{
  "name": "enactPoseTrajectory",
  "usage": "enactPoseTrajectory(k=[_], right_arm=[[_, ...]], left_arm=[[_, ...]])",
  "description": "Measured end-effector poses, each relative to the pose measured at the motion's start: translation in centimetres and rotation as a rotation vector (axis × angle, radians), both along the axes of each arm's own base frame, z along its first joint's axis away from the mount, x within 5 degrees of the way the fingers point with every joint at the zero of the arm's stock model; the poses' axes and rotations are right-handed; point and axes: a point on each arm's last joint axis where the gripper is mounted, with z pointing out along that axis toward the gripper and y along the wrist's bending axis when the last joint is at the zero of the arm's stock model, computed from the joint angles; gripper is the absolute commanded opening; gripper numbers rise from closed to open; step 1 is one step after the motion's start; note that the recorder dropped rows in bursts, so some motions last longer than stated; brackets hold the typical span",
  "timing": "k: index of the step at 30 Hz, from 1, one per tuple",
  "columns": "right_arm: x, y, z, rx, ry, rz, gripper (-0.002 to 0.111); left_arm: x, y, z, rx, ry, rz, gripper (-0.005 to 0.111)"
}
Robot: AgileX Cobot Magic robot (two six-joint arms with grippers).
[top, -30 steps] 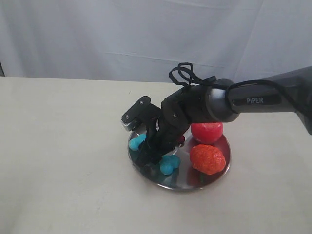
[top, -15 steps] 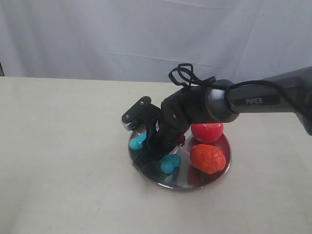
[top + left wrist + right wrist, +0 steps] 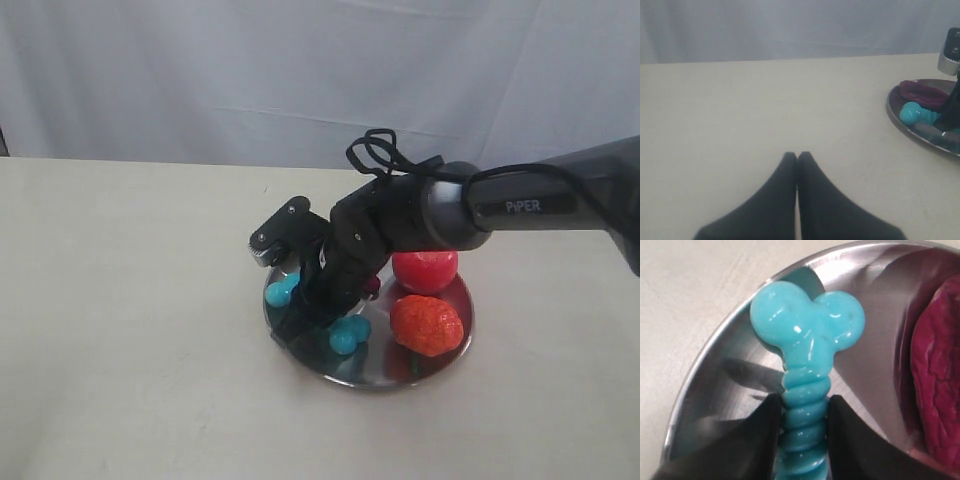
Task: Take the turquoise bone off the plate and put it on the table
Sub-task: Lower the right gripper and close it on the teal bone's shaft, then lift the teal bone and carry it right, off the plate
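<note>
Right gripper (image 3: 804, 405) clamps ribbed shaft of turquoise rubber bone (image 3: 807, 330) over shiny round steel plate (image 3: 715, 360). Bone marginally higher than 1 s ago.

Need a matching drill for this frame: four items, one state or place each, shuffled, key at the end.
Column 1
1. turquoise bone
2. left gripper
3. red apple
4. plate

Column 2
A. shut, over the bare table
B. shiny steel, shallow rim
C. pinched at its ribbed shaft by the right gripper
D. round, resting on the plate's far side

Pairs: 1-C, 2-A, 3-D, 4-B
</note>
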Motion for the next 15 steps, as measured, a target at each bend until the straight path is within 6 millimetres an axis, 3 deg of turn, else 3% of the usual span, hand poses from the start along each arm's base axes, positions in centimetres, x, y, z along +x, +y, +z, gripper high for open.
enactPoseTrajectory(k=[7, 15], right_arm=[[0.1, -0.1, 4.7, 0.017, -0.055, -0.025, 0.0], [-1.6, -0.6, 10.3, 0.058, -0.095, -0.099, 0.0]], left_arm=[[0.0, 0.0, 0.0, 0.0, 0.0, 0.0, 0.0], [0.0, 0.0, 0.0, 0.0, 0.0, 0.0, 0.0]])
